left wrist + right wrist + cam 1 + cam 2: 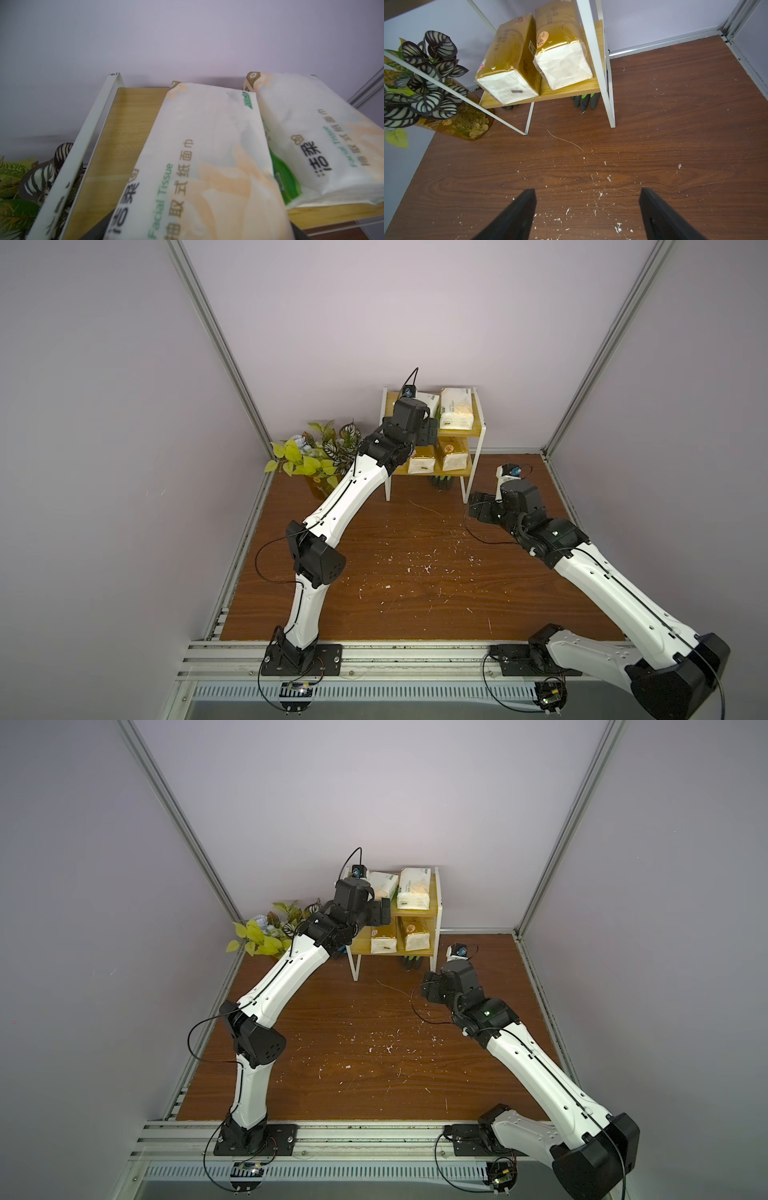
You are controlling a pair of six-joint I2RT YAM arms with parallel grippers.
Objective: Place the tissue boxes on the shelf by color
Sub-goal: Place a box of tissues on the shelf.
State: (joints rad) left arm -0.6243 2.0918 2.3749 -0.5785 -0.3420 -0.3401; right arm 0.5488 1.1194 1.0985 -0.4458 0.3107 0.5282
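The left pincer [201, 225] shows me only two dark tips at the wrist view's edge, either side of the nearer white tissue pack [207, 145]. I can't tell whether they press it. That pack's near end is cut off and its print is blurred. In both top views the left arm [409, 414] covers part of it. Something dark [586, 101] pokes from under the shelf [566, 92], mostly hidden. The gold pack [560, 37] beside the white leg runs out of frame.
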